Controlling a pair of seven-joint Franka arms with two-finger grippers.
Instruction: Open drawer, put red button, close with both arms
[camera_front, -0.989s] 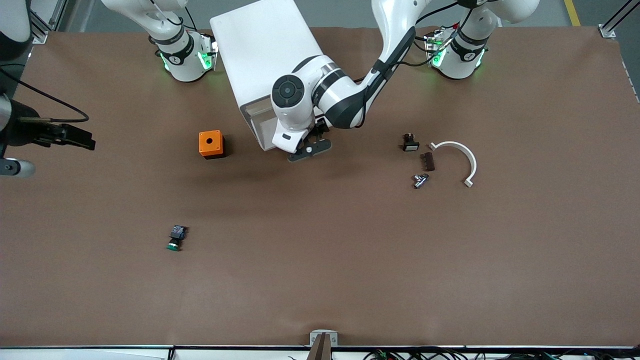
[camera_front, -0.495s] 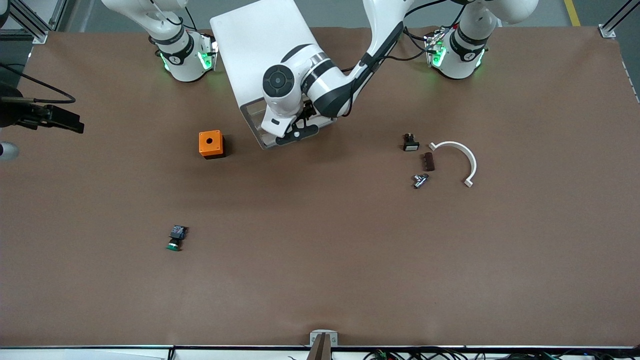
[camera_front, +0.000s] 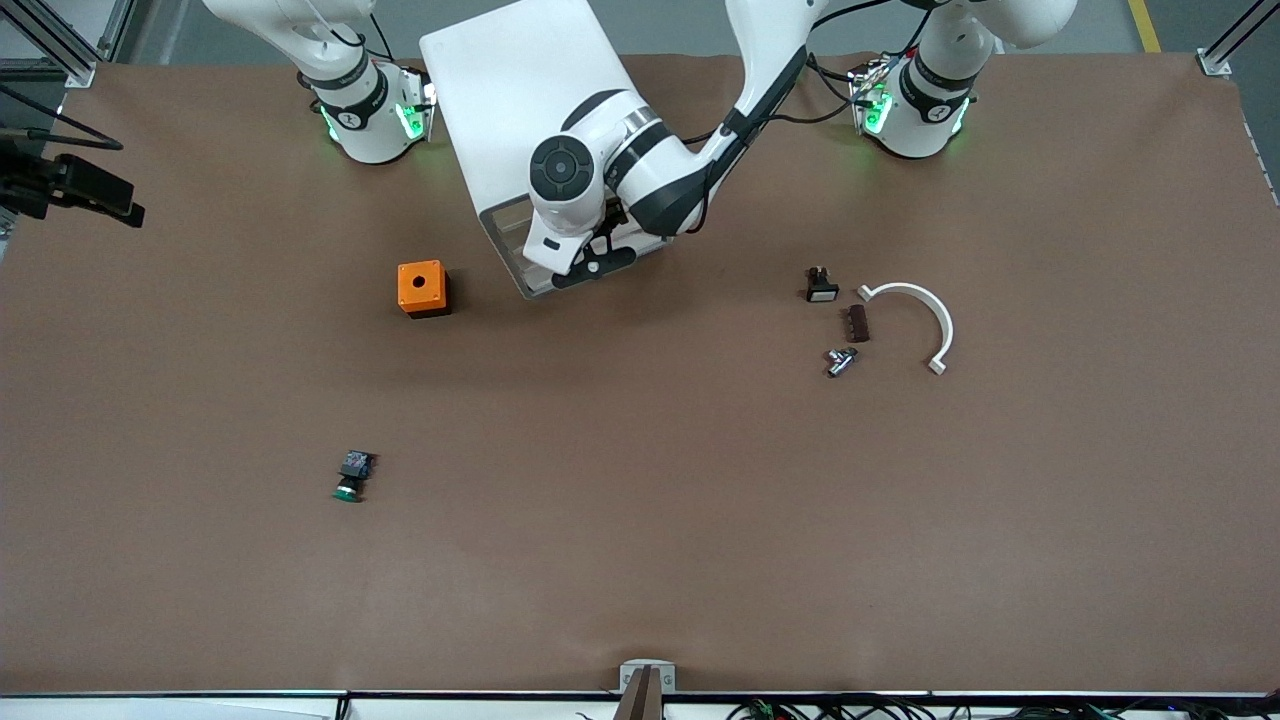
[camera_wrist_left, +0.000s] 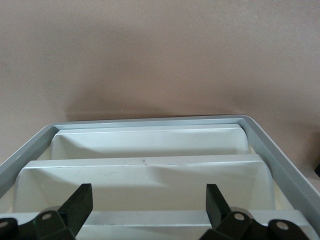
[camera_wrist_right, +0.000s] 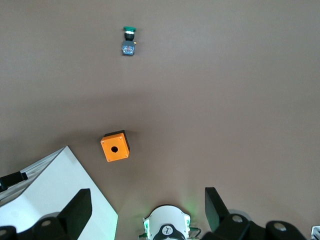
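Front view: your left gripper (camera_front: 593, 268) hangs at the drawer (camera_front: 507, 238) front of the white cabinet (camera_front: 510, 90), which faces five o'clock. An orange box (camera_front: 422, 288) lies at its nine o'clock and a green button (camera_front: 351, 477) at seven. Your right gripper (camera_front: 110, 200) waits at the view's nine o'clock edge.

Left wrist view: fingers (camera_wrist_left: 77, 205) are spread wide and empty over the drawer's grey rim (camera_wrist_left: 150, 121).

Right wrist view: fingers (camera_wrist_right: 77, 207) are wide apart and empty, high over the table (camera_wrist_right: 225, 100).

You cannot tell where the red button is or which way it points.

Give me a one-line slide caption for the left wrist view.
Open left gripper poised at the front of the white drawer unit, brown table ahead.
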